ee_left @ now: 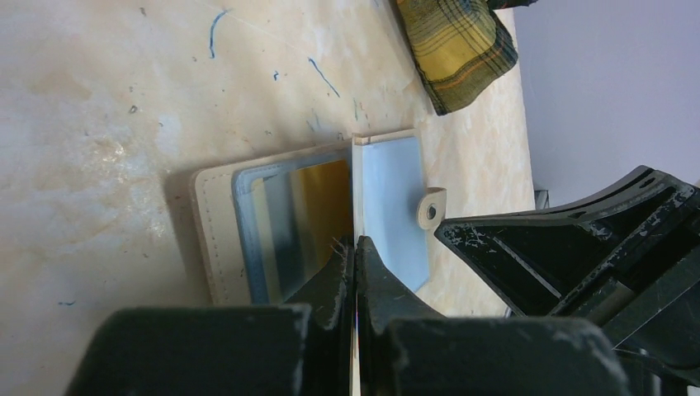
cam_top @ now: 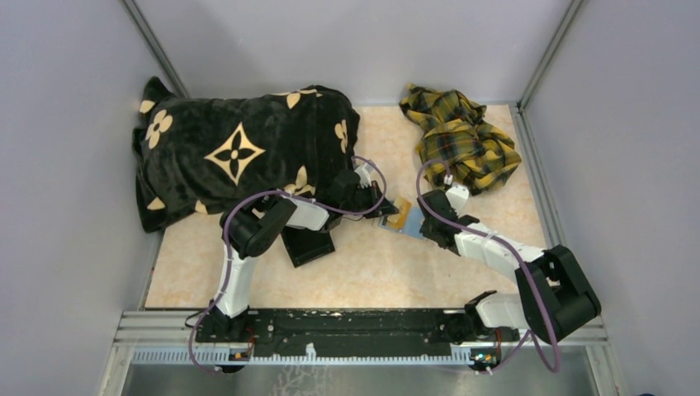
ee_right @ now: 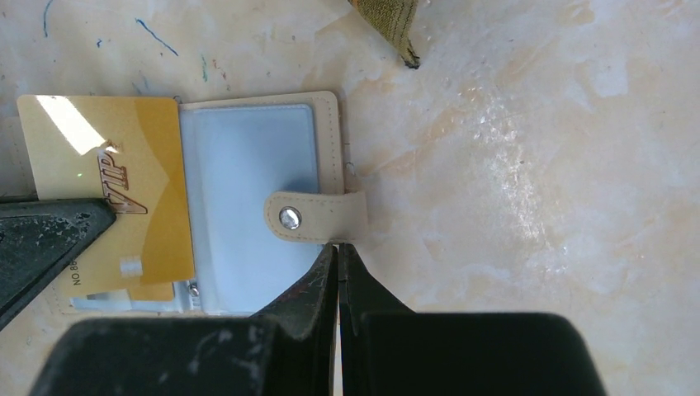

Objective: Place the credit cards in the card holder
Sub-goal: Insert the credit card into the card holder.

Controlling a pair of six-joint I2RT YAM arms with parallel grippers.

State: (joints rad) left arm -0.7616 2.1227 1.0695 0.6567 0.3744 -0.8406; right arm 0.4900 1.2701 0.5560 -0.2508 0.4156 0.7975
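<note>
The tan card holder lies open on the table between my two grippers, its clear blue-tinted pockets facing up. Its snap tab points toward my right gripper. A gold credit card marked VIP sticks out of the holder's left side. My left gripper is shut on that card, which runs edge-on between its fingers. My right gripper is shut, with its tips touching the edge of the tab.
A black blanket with beige flower patterns covers the back left. A yellow plaid cloth lies at the back right. A black rectangular object sits under my left arm. Grey walls close in both sides.
</note>
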